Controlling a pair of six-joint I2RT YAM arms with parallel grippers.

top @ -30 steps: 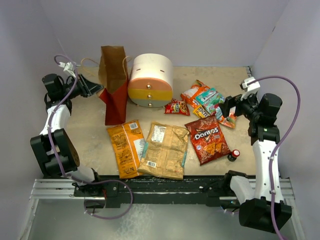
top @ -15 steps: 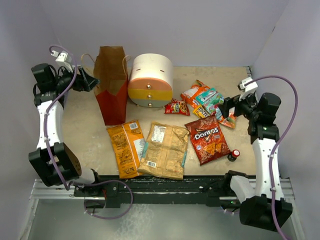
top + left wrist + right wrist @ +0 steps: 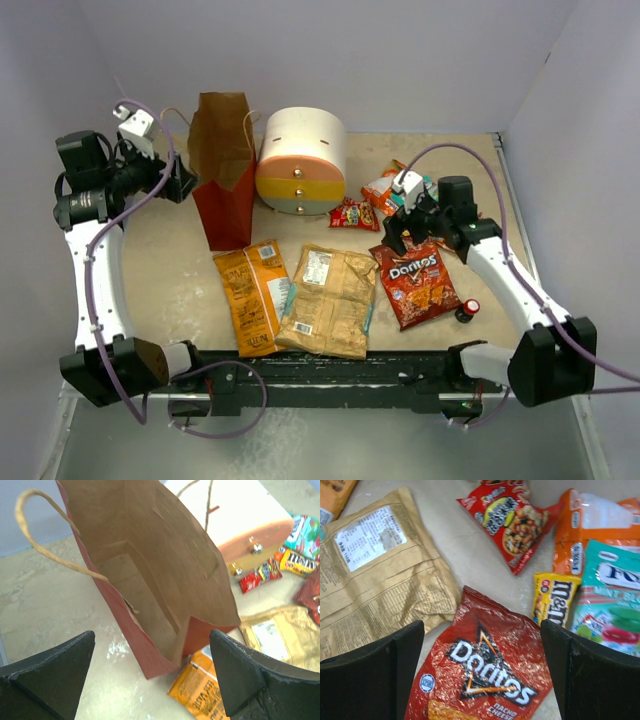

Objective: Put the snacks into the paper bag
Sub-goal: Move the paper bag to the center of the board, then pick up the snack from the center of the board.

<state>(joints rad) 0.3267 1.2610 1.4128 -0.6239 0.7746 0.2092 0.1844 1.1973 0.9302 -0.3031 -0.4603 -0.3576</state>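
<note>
L gripper (image 3: 178,181) hangs just beside the upper left edge of the paper bag (image 3: 228,170), jaws spread wide w/ nothing btwn them. No contact w/ the bag shows in either view. In the left wrist view both fingers (image 3: 50,680) frame the bag's open mouth from above, the brown inside visible down to the floor. Bag stands upright on the table (image 3: 170,270) at back left, red on its lower half, right side near the round drawer unit (image 3: 300,160). R gripper (image 3: 408,232) hovers over the top edge of the Doritos bag (image 3: 415,280), jaws also at full spread and holding nothing; can't tell whether the tips touch the foil. All snacks in view lie flat on the table, outside the bag. Orange-yellow chip bag (image 3: 252,296) and tan chip bag (image 3: 330,300) lie side by side at front centre, edges touching, w/ the Doritos bag just to their right. Small red packet (image 3: 354,214) lies just in front of the drawer unit. Behind the R gripper sits a cluster: yellow M&M's packet (image 3: 554,600), teal packet (image 3: 610,600) and orange packet (image 3: 580,530). Small dark bottle (image 3: 467,310) w/ red cap stands by the Doritos bag's front right corner.
</note>
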